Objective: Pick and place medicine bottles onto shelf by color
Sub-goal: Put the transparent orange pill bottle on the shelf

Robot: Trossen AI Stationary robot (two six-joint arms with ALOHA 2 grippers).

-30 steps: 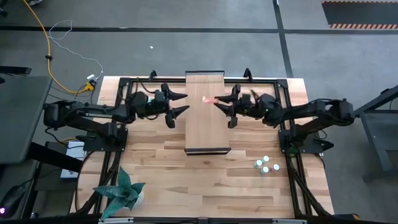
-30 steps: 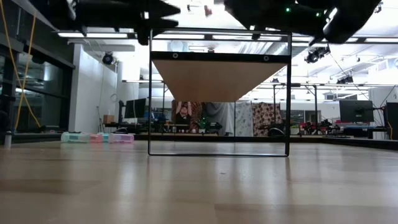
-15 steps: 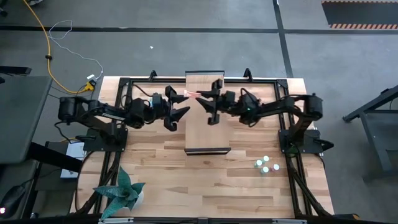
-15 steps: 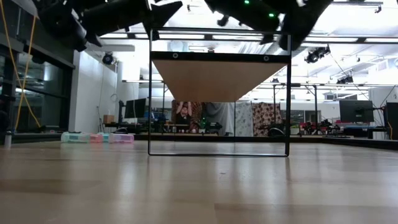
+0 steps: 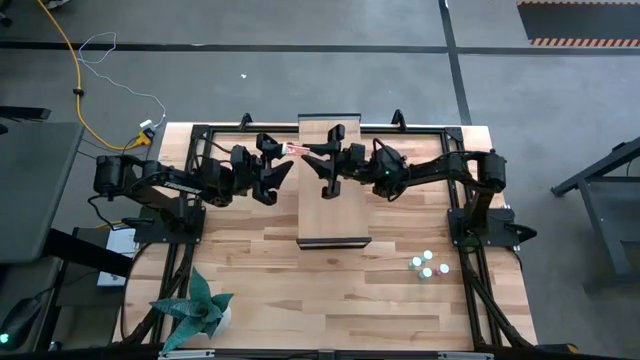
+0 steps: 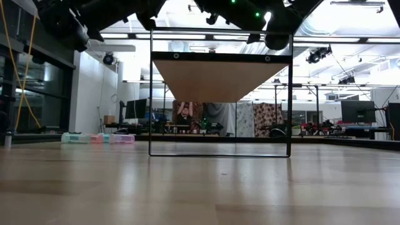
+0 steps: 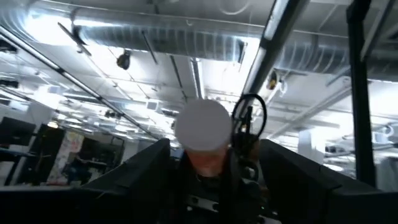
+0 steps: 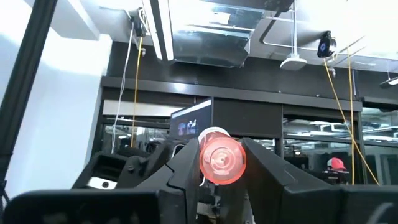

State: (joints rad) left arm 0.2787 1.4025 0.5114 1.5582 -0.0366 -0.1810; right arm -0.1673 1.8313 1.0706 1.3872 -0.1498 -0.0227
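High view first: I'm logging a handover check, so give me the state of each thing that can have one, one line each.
right gripper: shut on the pink bottle, held above the shelf's far left edge.
pink bottle: lying sideways in the air, pinched between the right gripper's fingers.
left gripper: open, empty, facing the bottle's white cap.
shelf: raised, nothing standing on its board.
four bottles: upright, clustered on the table by the right arm's base.

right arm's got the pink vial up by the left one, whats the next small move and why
Probably close the left tool on the pink vial. The right tool holds it level above the shelf's far left edge, cap end between the left tool's open fingers, so a handover looks set.
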